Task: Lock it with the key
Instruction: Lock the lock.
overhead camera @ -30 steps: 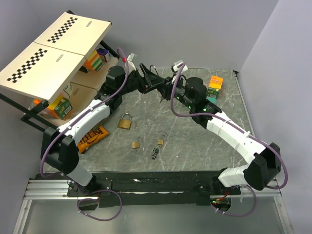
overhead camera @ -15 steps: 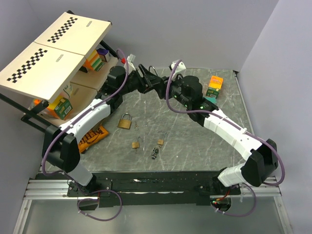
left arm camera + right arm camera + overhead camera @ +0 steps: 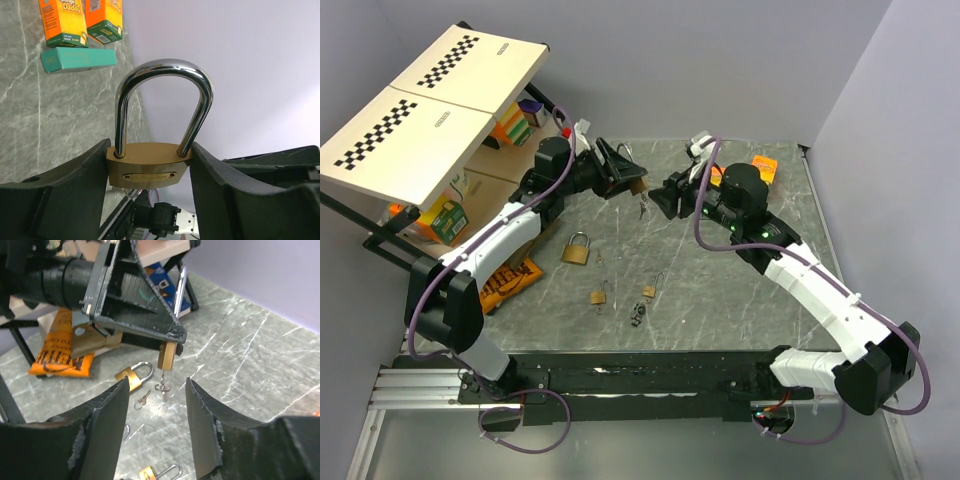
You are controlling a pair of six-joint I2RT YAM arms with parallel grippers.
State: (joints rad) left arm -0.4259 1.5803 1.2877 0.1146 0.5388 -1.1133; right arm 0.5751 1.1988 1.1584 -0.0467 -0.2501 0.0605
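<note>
- While the left pincer (image 3: 628, 180) clamps the held padlock (image 3: 637, 185) in the upper middle of the top view, the key bunch (image 3: 638, 316) lies on the table (image 3: 740, 285), lower middle, well apart. It is too small to tell which way it points. The right pincer (image 3: 665, 197) sits just right of the padlock, not touching.
- Left wrist view: black fingers (image 3: 70, 190) squeeze the padlock's sides, and its bow stands straight up.
- Right wrist view: a small key (image 3: 162, 386) hangs from the padlock's bottom, long side up-and-down, head down. The right fingers (image 3: 107, 430) are spread wide, holding nothing, with a gap to that key.
</note>
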